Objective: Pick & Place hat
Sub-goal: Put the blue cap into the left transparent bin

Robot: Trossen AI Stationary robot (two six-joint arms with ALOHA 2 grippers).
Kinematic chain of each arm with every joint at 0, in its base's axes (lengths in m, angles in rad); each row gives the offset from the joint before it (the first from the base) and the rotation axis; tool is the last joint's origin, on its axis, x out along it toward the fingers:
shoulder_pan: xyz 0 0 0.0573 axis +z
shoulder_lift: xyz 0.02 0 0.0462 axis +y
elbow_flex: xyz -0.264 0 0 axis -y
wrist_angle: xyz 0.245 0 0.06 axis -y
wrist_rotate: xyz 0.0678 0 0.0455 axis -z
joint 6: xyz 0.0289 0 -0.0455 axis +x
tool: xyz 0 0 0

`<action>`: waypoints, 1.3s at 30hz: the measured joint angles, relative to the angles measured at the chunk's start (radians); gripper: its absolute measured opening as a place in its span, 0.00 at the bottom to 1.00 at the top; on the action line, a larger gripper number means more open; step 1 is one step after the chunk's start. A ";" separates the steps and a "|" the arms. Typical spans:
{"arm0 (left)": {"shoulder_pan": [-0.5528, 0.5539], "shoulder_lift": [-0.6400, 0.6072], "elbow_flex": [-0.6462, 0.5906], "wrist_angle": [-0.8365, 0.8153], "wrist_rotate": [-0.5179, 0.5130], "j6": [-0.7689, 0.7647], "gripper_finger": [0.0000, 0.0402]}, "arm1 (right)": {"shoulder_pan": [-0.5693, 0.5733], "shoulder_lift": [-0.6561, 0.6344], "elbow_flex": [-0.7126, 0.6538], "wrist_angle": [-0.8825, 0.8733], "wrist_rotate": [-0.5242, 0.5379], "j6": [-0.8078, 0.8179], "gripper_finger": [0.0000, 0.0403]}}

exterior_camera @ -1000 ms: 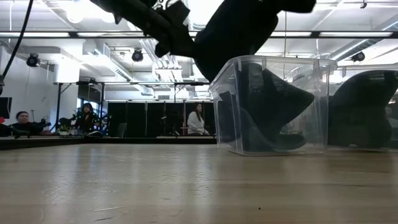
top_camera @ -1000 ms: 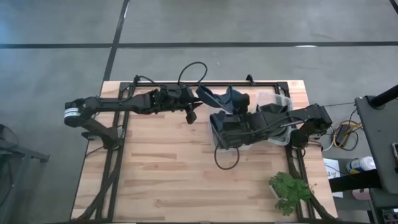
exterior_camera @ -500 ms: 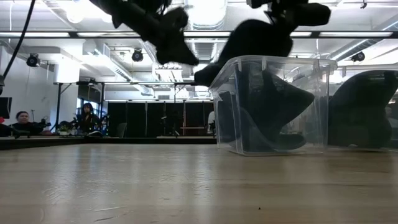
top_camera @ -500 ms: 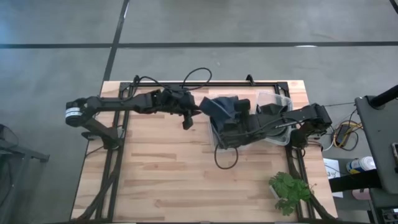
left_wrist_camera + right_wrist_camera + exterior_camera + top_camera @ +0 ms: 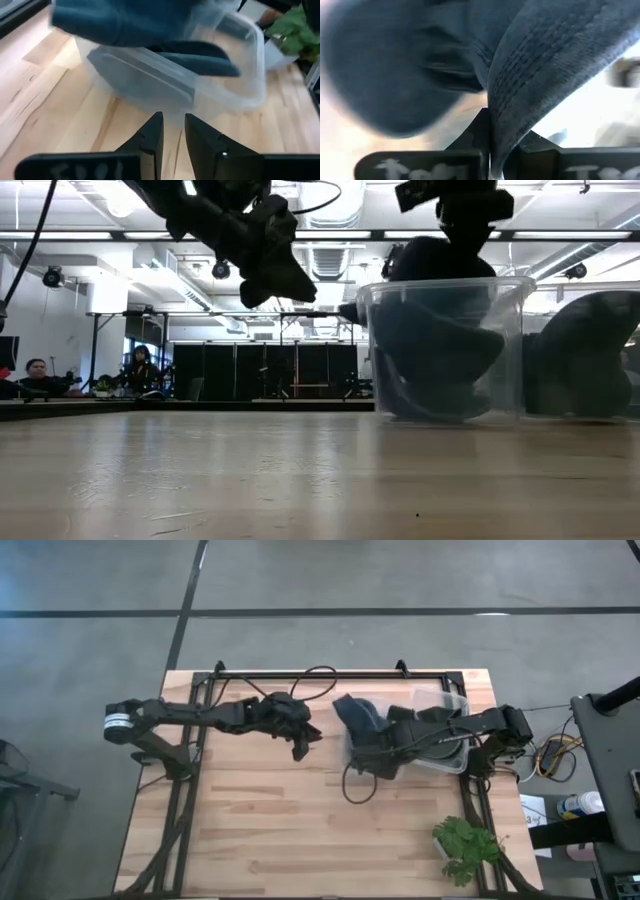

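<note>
The right gripper [image 5: 490,145] is clamped on the blue hat [image 5: 358,715], held over the clear bin [image 5: 447,762]; the left gripper [image 5: 172,135], beside the bin, is empty and slightly parted

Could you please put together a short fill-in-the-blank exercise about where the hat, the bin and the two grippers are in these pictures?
1. The right gripper is shut on the brim of the dark blue ____.
2. The hat hangs over a clear plastic ____.
3. The left gripper holds ____.
4. A potted ____ stands near the table's front right corner.

Missing words: hat; bin; nothing; plant
</note>
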 joint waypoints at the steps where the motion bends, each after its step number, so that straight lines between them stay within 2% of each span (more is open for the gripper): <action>1: -0.001 0.000 -0.004 0.016 0.000 -0.004 0.18 | -0.001 0.000 -0.006 0.029 -0.056 -0.012 0.03; 4: -0.001 0.000 -0.008 0.033 0.000 0.001 0.18 | -0.003 0.000 -0.022 0.140 -0.206 -0.068 0.03; 6: -0.001 0.000 -0.010 0.032 0.000 0.017 0.18 | -0.002 0.000 -0.030 0.216 -0.231 -0.102 0.03; 11: -0.004 0.001 -0.010 0.003 -0.002 0.029 0.18 | -0.021 0.000 -0.034 0.365 -0.242 -0.174 0.03; 19: -0.011 -0.028 -0.010 -0.166 -0.008 0.019 0.18 | -0.077 0.006 -0.033 0.545 -0.245 -0.249 0.03; 25: -0.008 -0.110 -0.012 -0.207 -0.033 0.039 0.18 | -0.105 0.037 -0.024 0.546 -0.239 -0.314 0.03; 31: -0.008 -0.217 -0.012 -0.252 -0.128 0.060 0.18 | -0.109 0.043 -0.005 0.561 -0.239 -0.411 0.03; 34: -0.008 -0.273 -0.012 -0.286 -0.182 0.064 0.18 | -0.109 0.041 0.039 0.500 -0.179 -0.458 0.03; 39: -0.008 -0.327 -0.011 -0.333 -0.191 0.079 0.18 | -0.091 0.035 0.140 0.334 0.095 -0.540 0.03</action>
